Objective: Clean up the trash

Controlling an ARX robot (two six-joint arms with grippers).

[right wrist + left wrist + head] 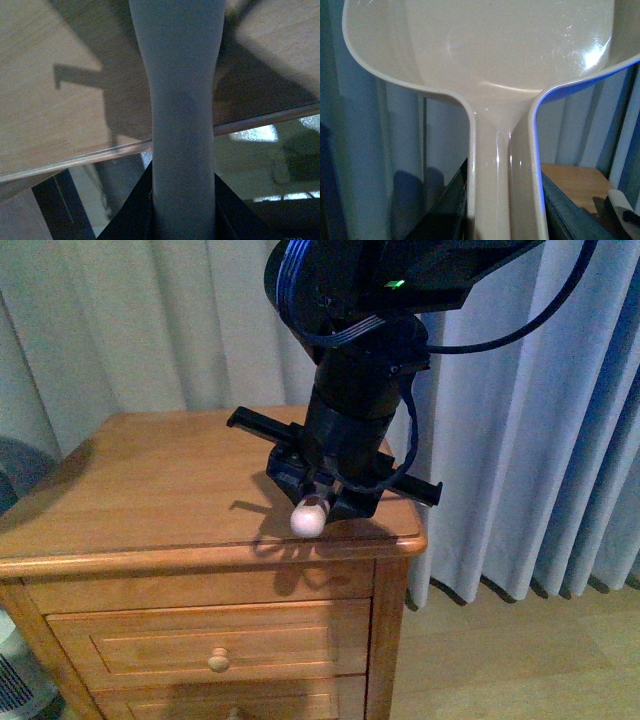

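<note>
The right gripper (322,502) hangs on its black arm from the top centre of the front view. In the right wrist view its dark fingers (132,212) are pressed onto a smooth pale grey shaft (182,100) that runs up the middle of the frame. What tool the shaft belongs to cannot be told. Pale curtains (530,440) span the whole background. A wooden nightstand (140,490) fills the lower left, and the gripper's tip is low over the front right part of its top. In the left wrist view the left gripper (502,220), at bottom centre, is clamped on the handle of a beige dustpan (510,50) whose scoop fills the upper half. A small pale rounded lump (308,517) sits at the right gripper's tip, near the top's front edge, just below frame centre. Whether it is the trash or the shaft's end cannot be told. A round drawer knob (218,660) shows at the bottom.
</note>
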